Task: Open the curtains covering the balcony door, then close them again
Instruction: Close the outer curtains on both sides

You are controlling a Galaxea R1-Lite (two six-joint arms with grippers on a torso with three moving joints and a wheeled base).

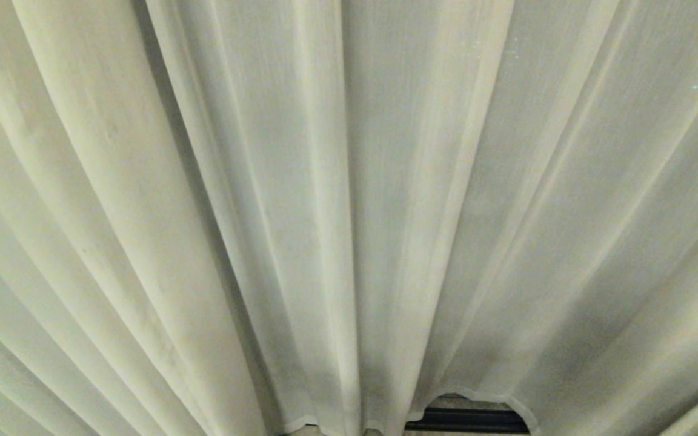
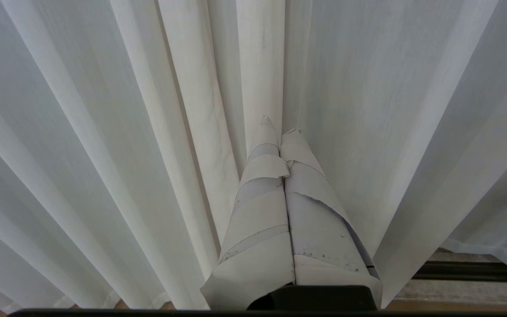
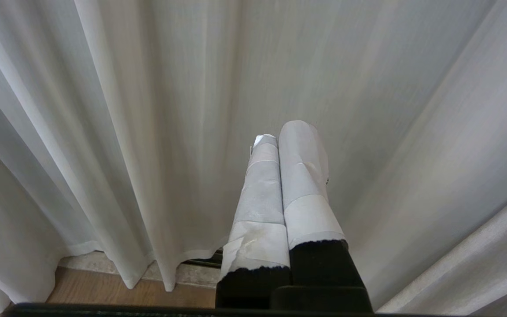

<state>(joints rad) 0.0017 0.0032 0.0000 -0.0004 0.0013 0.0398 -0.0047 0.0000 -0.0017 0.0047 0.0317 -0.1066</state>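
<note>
Cream-white pleated curtains (image 1: 337, 200) hang drawn across the whole head view, right in front of me. Of the balcony door only a dark strip of its bottom frame (image 1: 467, 419) peeps out under the hem; the glass is hidden. My left gripper (image 2: 279, 125) is shut, its tape-wrapped fingers pressed together and pointing at the curtains' folds (image 2: 148, 132), holding nothing. My right gripper (image 3: 284, 132) is also shut and empty, just short of the fabric (image 3: 192, 110). Neither arm shows in the head view.
Under the hem lie a pale stone sill (image 3: 192, 274) and brown wood floor (image 3: 95, 288). The dark door track (image 2: 464, 270) runs along the sill in the left wrist view.
</note>
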